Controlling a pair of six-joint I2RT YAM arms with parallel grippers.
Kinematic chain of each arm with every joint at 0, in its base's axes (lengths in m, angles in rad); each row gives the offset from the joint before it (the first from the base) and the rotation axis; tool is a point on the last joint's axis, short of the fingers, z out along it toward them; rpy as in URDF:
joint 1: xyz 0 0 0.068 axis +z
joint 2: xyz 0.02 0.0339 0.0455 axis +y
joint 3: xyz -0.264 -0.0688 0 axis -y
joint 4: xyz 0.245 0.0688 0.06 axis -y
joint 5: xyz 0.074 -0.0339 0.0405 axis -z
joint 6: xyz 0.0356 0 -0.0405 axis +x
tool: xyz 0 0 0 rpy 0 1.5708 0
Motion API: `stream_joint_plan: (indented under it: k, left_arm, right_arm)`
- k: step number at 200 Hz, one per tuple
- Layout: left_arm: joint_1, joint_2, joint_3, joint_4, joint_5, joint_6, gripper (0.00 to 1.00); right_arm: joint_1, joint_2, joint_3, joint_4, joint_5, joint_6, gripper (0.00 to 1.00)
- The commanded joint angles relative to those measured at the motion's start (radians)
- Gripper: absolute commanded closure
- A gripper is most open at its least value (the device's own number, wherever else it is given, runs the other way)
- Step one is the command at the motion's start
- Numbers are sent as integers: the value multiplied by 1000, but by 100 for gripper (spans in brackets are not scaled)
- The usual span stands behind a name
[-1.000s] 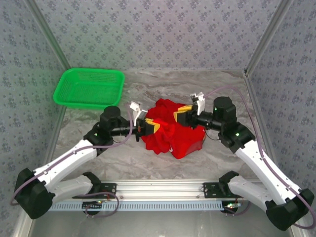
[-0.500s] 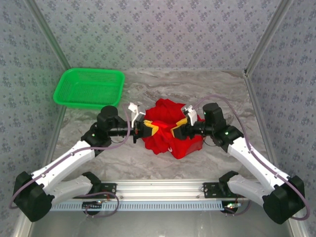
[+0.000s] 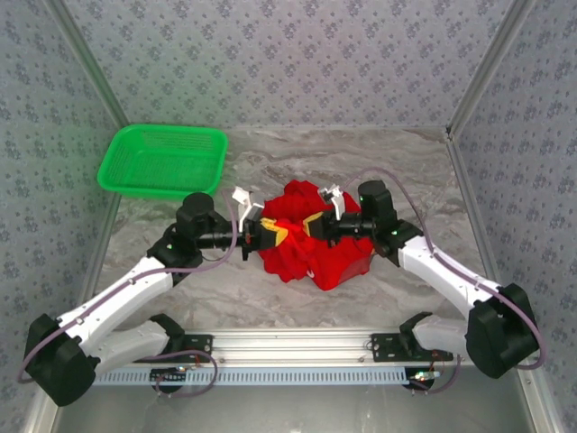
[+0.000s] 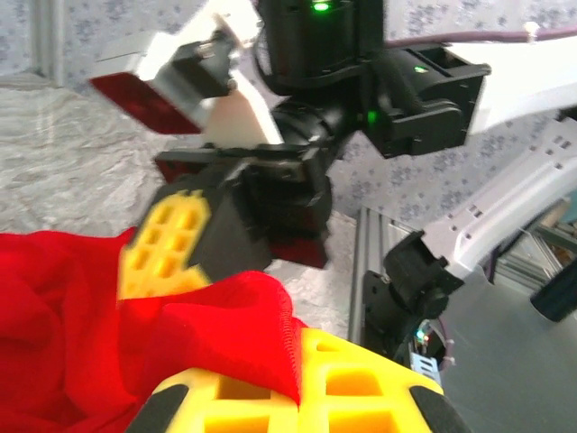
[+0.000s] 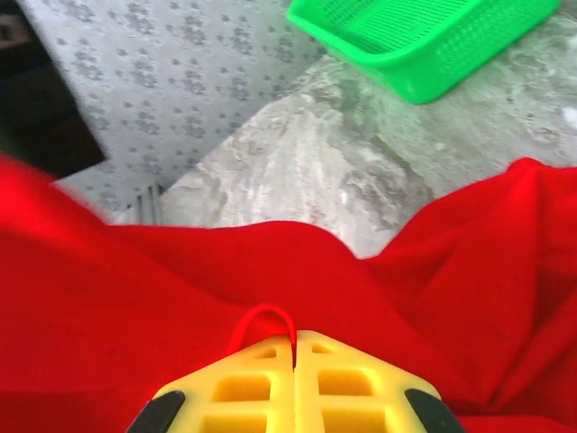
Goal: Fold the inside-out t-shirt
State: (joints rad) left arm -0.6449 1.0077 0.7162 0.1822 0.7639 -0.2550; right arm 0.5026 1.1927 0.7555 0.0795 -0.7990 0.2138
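Note:
The inside-out t-shirt (image 3: 317,245) lies as a crumpled bright red heap in the middle of the marble table. My left gripper (image 3: 276,234) is at the heap's left edge, shut on a seamed fold of the red cloth (image 4: 243,325); its yellow fingertips (image 4: 297,350) meet around that fold. My right gripper (image 3: 312,224) reaches in from the right over the top of the heap. It is shut, with a thin red loop of cloth pinched between its tips (image 5: 294,339). The two grippers face each other a short way apart, and the right one's yellow finger (image 4: 167,248) shows in the left wrist view.
A green plastic basket (image 3: 162,160) stands at the back left of the table, also seen as the green basket (image 5: 424,36) in the right wrist view. Patterned walls close the back and sides. An aluminium rail (image 3: 297,347) runs along the near edge between the arm bases.
My right gripper has moved left across the heap towards the left gripper and has closed on the cloth. The left gripper has barely moved and stays shut on its fold.

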Motion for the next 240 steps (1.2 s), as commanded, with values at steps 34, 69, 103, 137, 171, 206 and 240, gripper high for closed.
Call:
stream_joint_plan:
  k: [34,69,103,137,171,206,240]
  left_arm:
    - [73,51,-51,-109,-297,-71,76]
    - [72,29,-39,-266,-488,-96,59]
    - [68,-9,-31,-367,-538,-159,45]
    - [20,14,4,-458,-638,-233,35]
    - [-51,52,78,-617,-899,-261,30]
    - [-132,38,126,-719,-1074,-289,16]
    - [-225,47,170,-737,-1081,-310,24]
  right_arm:
    - [48,-123,-32,125,-5,206,100]
    - [115,-31,-32,256,92,309,100]
    - [159,50,-23,375,152,370,100]
    - [188,80,-15,395,190,372,100]
    - [190,83,-9,380,226,385,100]
    - [190,89,10,340,270,400,100]
    - [183,87,10,313,271,398,100]
